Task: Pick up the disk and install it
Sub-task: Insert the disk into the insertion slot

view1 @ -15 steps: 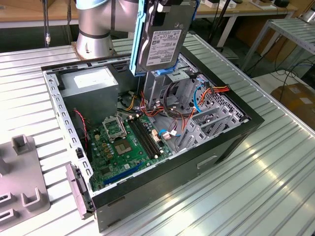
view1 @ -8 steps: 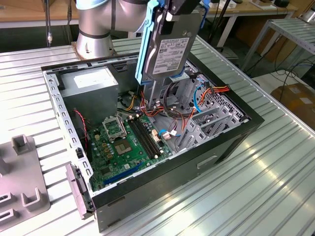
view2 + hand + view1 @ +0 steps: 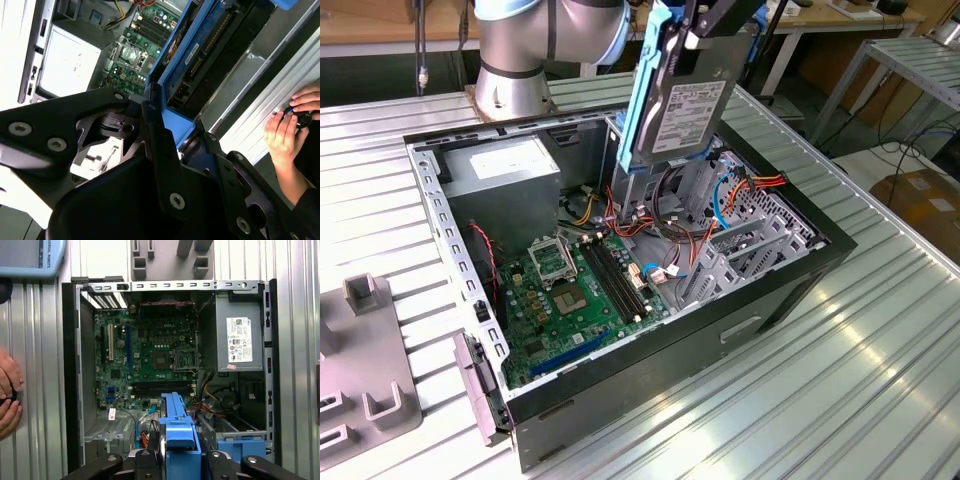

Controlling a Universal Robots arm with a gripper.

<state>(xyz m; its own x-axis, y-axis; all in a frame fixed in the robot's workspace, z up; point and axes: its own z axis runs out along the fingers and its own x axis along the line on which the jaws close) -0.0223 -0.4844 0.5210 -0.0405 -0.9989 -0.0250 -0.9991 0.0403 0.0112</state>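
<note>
The disk [image 3: 682, 112] is a silver-grey hard drive with a white label and blue side rails. It hangs upright and slightly tilted above the open computer case [image 3: 448, 240]. My gripper [image 3: 698, 28] is shut on its upper end. In the first wrist view the disk [image 3: 178, 424] is edge-on, its blue rail pointing down toward the case's drive bay area [image 3: 235, 437], with the gripper [image 3: 179, 456] clamped around it. In the second wrist view the black fingers [image 3: 159, 131] press on the blue rail of the disk [image 3: 199, 44].
Inside the case lie the green motherboard [image 3: 570, 300], the grey power supply [image 3: 505, 170] and loose red, orange and blue cables [image 3: 720, 195]. A grey fixture plate [image 3: 360, 360] sits at the exterior view's left. A person's hands [image 3: 286, 131] rest on the ribbed metal table beside the case.
</note>
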